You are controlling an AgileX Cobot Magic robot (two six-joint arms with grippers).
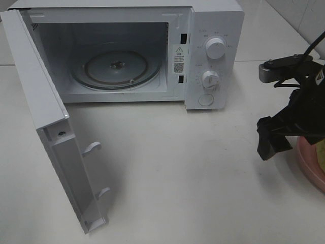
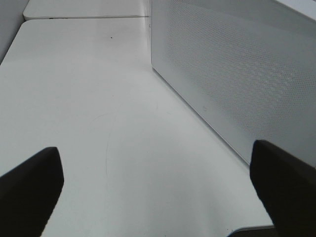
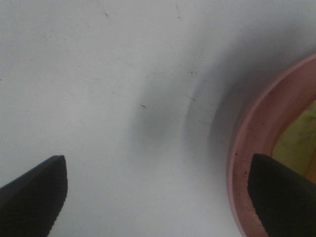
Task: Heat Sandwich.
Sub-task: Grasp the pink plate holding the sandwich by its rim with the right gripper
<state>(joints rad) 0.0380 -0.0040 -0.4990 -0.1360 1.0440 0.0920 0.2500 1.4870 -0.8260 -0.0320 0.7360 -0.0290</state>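
Gaping, empty right pincer (image 3: 157, 163); pink plate (image 3: 247, 148) rim just inside one fingertip (image 3: 281, 192); beyond it, sandwich (image 3: 298, 133): likely soft, crushable; pinch rim instead.

A sticker (image 1: 179, 58) bearing a warning triangle and QR code is showing on the microwave (image 1: 223, 20), nine o'clock from the upper knob (image 1: 215, 48); its print and the dial markings are reading too small.

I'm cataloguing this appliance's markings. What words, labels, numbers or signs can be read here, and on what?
No text reads clearly.
Sticker on the microwave front frame: a warning triangle and a QR code show; its print is too small to read.
Marks around the upper knob and the lower knob: too small and blurred.
Wrist views: none.
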